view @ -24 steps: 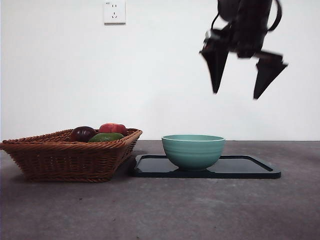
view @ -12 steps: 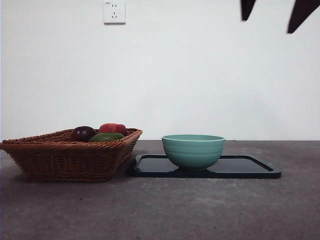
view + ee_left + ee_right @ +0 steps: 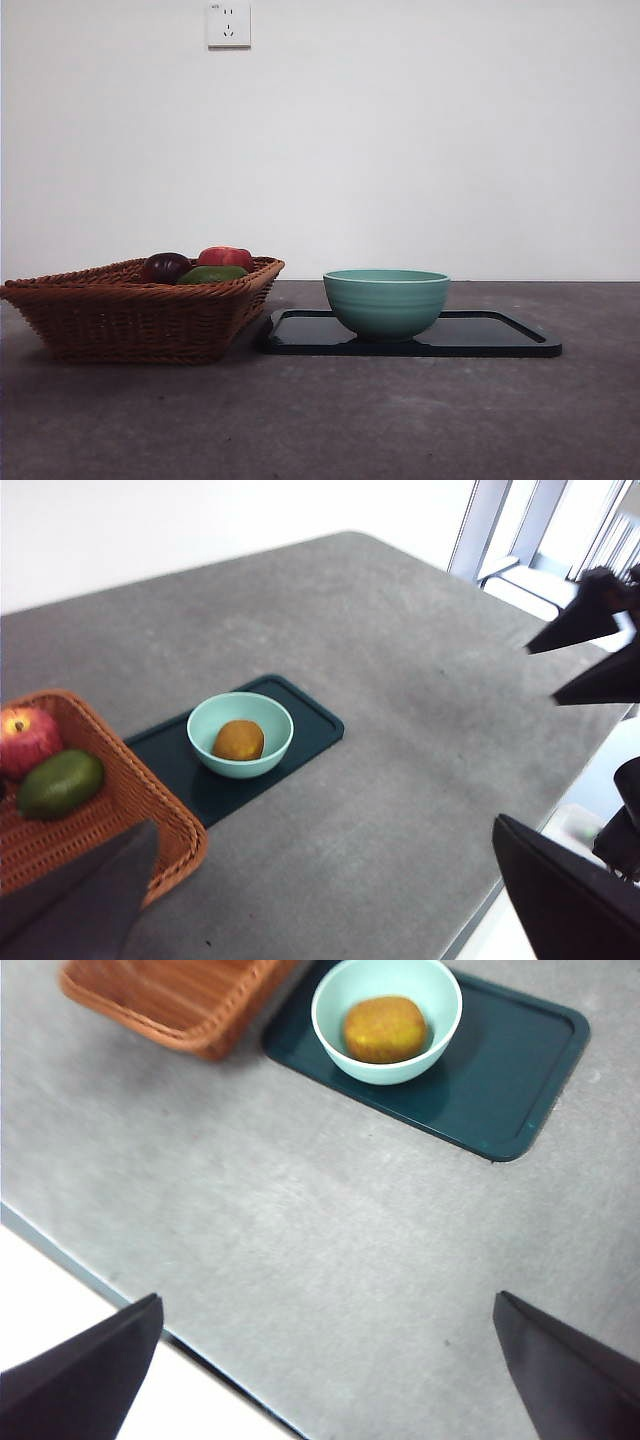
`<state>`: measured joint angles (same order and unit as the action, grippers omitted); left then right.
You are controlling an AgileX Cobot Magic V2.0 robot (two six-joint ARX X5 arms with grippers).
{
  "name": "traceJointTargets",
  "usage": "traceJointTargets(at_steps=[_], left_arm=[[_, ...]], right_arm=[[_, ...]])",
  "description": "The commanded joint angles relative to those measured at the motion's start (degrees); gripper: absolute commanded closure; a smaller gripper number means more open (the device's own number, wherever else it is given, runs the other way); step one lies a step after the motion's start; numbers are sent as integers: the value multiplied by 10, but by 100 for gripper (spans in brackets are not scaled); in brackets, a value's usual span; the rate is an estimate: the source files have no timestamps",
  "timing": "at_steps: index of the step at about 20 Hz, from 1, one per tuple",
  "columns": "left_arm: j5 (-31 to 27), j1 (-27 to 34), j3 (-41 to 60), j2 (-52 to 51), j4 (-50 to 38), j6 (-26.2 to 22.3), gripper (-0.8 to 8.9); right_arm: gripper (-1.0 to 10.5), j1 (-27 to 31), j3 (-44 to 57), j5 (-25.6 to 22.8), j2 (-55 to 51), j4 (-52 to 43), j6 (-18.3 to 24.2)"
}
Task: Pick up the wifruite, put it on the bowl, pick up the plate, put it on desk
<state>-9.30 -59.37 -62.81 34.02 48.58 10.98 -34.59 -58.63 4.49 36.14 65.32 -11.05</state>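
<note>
At nine o'clock on the surface (image 3: 330, 420) sits a wicker basket (image 3: 140, 315) holding a dark purple fruit (image 3: 165, 267), a red apple (image 3: 226, 257) and a green fruit (image 3: 212, 274). Just beside it, toward three o'clock, lies the dark tray (image 3: 500, 335) with the green bowl (image 3: 386, 302) standing on its basket end. From above, the orange-tan fruit (image 3: 385, 1029) lies inside the bowl, so the first half looks done.

Neither arm shows from the front. The left gripper (image 3: 330, 900) hangs high over the near edge with jaws wide apart and empty; the right gripper (image 3: 330, 1380) hovers likewise, jaws spread, nothing between them.

I'd worry about the tray lift: it is thin and flat against the surface, so the jaws may slip off its rim. With the bowl loading one end, it could tilt and send bowl and fruit sliding.

From the front the fruit is hidden by the bowl's wall, and both grippers are out of view.
</note>
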Motion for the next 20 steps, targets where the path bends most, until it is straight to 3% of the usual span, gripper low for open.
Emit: traceJointTargets(at_steps=[1, 10, 20], left_arm=[[-3, -5, -5, 23, -6, 10, 255], [0, -5, -30, 138, -15, 35, 254], [26, 27, -222, 388, 67, 33, 254]], right_arm=[[390, -5, 8, -1, -45, -6, -28], [391, -5, 13, 0, -102, 9, -40], [391, -5, 13, 1, -102, 12, -40]])
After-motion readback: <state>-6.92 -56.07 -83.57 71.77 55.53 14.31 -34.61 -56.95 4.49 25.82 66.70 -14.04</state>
